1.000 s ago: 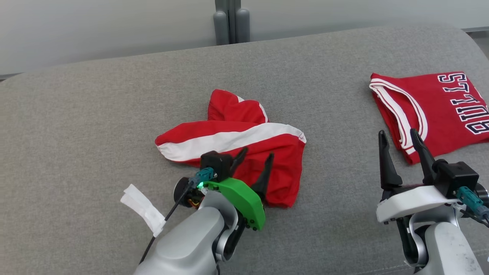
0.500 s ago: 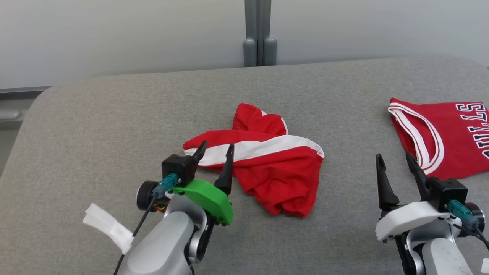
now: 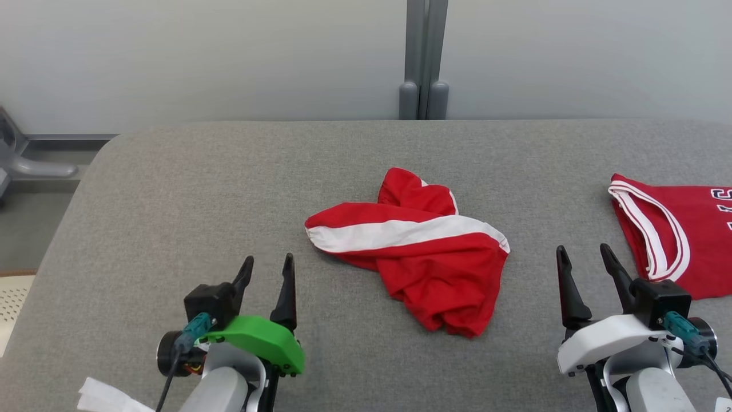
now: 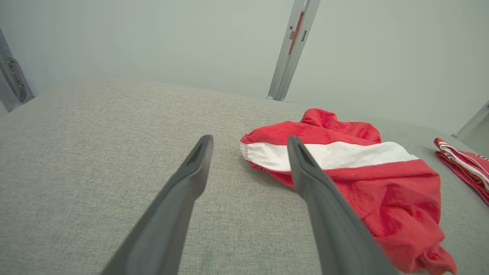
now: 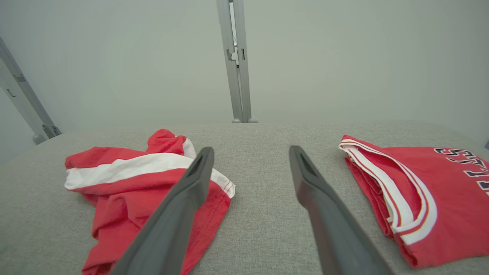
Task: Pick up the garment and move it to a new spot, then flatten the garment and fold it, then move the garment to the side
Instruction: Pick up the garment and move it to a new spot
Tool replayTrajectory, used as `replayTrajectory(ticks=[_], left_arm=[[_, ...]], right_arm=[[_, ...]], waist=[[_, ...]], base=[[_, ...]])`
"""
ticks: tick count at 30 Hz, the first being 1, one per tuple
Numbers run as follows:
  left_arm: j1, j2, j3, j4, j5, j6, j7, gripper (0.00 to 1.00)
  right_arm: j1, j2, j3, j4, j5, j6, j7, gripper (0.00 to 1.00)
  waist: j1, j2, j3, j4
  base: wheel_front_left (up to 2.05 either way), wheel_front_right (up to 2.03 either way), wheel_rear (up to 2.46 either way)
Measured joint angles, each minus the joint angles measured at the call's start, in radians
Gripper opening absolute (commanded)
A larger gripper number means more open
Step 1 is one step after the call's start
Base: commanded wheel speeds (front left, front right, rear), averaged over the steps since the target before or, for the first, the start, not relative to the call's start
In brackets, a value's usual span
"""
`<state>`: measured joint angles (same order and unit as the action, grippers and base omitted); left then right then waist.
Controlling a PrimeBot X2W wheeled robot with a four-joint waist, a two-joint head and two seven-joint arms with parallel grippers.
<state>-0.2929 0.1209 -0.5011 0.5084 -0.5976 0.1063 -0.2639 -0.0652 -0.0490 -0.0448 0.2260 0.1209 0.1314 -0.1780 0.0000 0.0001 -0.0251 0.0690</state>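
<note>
My left gripper (image 3: 267, 260) and right gripper (image 3: 583, 250) are both spread wide and hold nothing. The crumpled red shorts (image 3: 440, 274) lie mid grey tabletop (image 3: 189, 200), between them, white stripe (image 3: 400, 233) running side to side. The left one looks a bit nearer, with the shorts ahead to its right.

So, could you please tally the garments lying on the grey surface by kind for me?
crumpled red garment with a white band: 1
folded red jersey with white trim: 1
Total: 2
</note>
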Motion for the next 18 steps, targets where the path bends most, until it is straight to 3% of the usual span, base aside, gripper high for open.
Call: replayTrajectory(ticks=[7, 18], left_arm=[[0.091, -0.002, 0.108, -0.08, 0.051, 0.001, 0.0, 1.0], [0.142, -0.016, 0.143, -0.132, 0.111, -0.009, 0.0, 1.0]], right_arm=[[0.017, 0.0, 0.008, -0.007, 0.008, 0.0, -0.004, 1.0], [0.029, 0.0, 0.027, -0.012, 0.019, 0.0, -0.008, 1.0]], waist=[[0.0, 0.0, -0.011, 0.006], [0.0, 0.0, -0.014, 0.001]], base=[[0.0, 0.0, 0.0], [0.0, 0.0, 0.0]])
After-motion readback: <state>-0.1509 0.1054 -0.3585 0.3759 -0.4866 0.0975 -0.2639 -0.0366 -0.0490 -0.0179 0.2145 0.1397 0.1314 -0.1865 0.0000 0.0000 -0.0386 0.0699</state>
